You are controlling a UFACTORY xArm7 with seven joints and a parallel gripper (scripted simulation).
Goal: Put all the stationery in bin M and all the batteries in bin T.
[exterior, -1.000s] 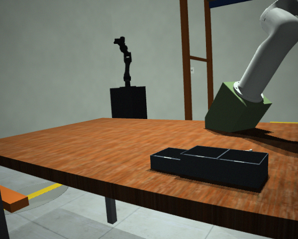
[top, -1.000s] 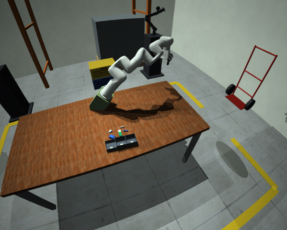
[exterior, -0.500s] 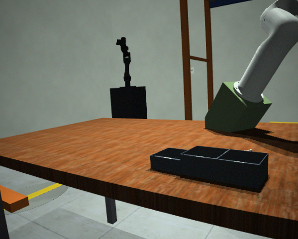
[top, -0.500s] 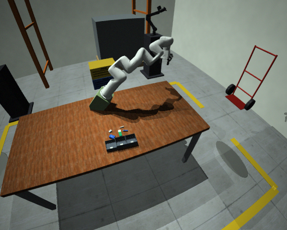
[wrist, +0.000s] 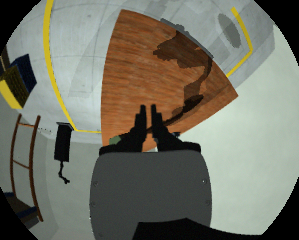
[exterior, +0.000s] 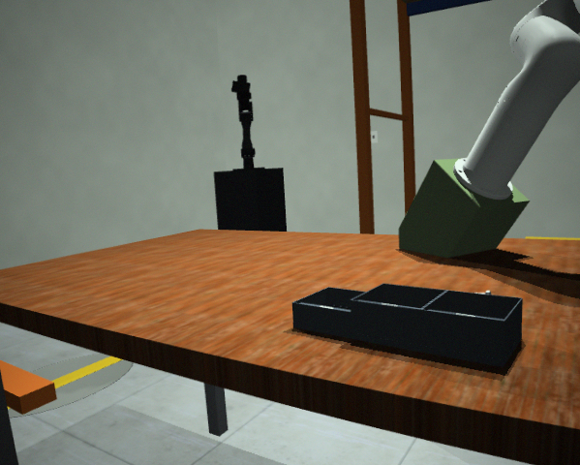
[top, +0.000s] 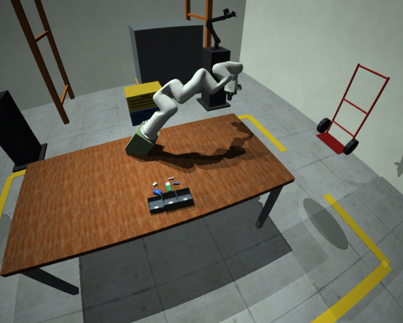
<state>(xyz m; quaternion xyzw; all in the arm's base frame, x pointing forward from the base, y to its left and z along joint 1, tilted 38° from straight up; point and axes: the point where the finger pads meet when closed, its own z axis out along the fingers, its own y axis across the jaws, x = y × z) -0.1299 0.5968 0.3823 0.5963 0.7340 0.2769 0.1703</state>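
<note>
My gripper [top: 230,97] [wrist: 148,111] is shut on nothing and hangs high in the air beyond the table's far right part, far from the objects. Three black bins [top: 171,200] [exterior: 430,325] stand in a row near the table's front edge; I cannot read their marks. Just behind them lie small things: a blue block [top: 157,191], a green and white piece [top: 167,186], a thin blue piece [top: 175,183] and two small pale cylinders [top: 155,183] [top: 171,178]. In the exterior view the bins hide most of these things.
The wooden table [top: 72,208] [exterior: 130,280] [wrist: 129,60] carries the arm's green base [top: 140,144] [exterior: 455,220] at its far side. Ladders, black cabinets, a second arm on a stand and a red hand truck [top: 350,111] stand on the floor around.
</note>
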